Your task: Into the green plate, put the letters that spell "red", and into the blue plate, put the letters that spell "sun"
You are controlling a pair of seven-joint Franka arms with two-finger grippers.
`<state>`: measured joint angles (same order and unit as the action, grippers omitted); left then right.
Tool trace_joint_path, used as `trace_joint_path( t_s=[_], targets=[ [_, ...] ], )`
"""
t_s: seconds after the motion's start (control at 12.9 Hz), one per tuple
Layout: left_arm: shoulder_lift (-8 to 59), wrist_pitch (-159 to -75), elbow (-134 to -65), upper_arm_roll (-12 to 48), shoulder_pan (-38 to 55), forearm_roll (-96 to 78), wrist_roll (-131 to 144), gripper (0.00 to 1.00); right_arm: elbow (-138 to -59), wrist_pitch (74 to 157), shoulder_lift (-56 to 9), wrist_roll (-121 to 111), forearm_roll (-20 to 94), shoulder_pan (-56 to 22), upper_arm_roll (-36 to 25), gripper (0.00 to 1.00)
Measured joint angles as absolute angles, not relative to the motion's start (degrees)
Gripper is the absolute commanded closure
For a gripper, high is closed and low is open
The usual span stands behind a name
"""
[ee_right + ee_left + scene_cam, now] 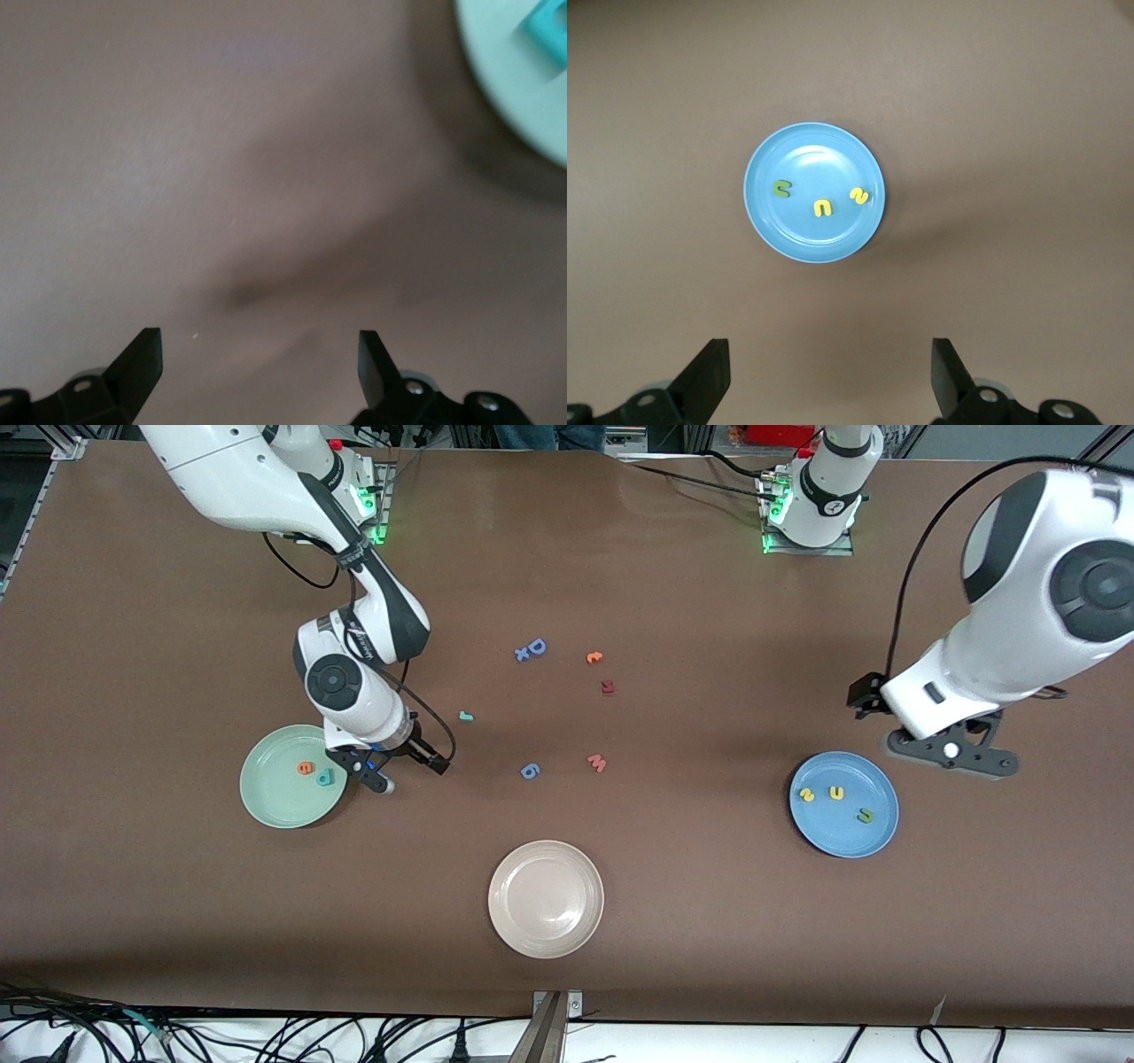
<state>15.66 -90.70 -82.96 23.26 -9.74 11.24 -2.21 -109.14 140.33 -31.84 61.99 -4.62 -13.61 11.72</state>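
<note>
A brown counter (709, 921) carries three plates and a scatter of foam letters.

Blue plate (843, 804), toward the left arm's end: yellow s (806, 794), yellow u (836, 792) and green n (865, 814) all lie in it. You may count "sun" as done. Your left hand (828, 376) hangs high above the counter just beside that plate, released and empty, jaws wide; that arm is drawing away from the plate.

Green plate (293, 776), toward the right arm's end: orange e (306, 767) and teal d (324, 778) lie in it. The teal r (465, 716) is not in; it lies on the bare counter, farther from the front camera than the plate and toward the middle. "Red" is one letter short.

Your right hand (370, 766) sits low at the plate's rim, on the side facing the middle of the counter, released, nothing between its fingers.

Step in hand, by my reading: fetching the r. The next move calls for you to carry the right hand across to it, settle the fingers astride a very thin, flat piece, and close low against the counter.

Leave alone: blue D (532, 649), the 6 (529, 771), pink w (597, 762), the other orange letter (594, 657), the dark red piece (608, 686) and the beige plate (546, 899).
</note>
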Motion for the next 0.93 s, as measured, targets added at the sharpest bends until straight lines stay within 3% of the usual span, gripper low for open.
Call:
trace_joint_path(
  t_s=[0.16, 0.31, 0.54, 0.78, 0.93],
  targets=[
    [12.3, -91.0, -84.2, 15.2, -6.4, 8.1, -15.5, 0.0, -109.2, 140.7, -32.1, 64.7, -4.6, -14.7, 12.7, 0.02],
    [8.5, -95.6, -89.4, 12.0, -6.3, 7.7, -28.3, 0.0, -109.4, 140.7, -32.1, 67.0, -4.6, -16.6, 12.9, 0.02],
    [4.9, -101.8, -96.1, 8.0, -6.1, 5.4, -47.1, 0.0, -112.4, 143.6, -32.1, 67.7, -4.6, -18.2, 13.3, 0.02],
    [4.7, -102.5, -97.5, 5.5, -5.9, 4.0, -54.0, 0.0, -115.8, 146.6, -32.1, 67.7, -4.9, -18.3, 13.6, 0.03],
    [4.6, -102.5, -97.5, 5.5, -5.2, 4.0, -51.7, 0.0, -116.4, 146.8, -32.1, 67.7, -4.9, -18.3, 13.9, 0.1]
  ],
)
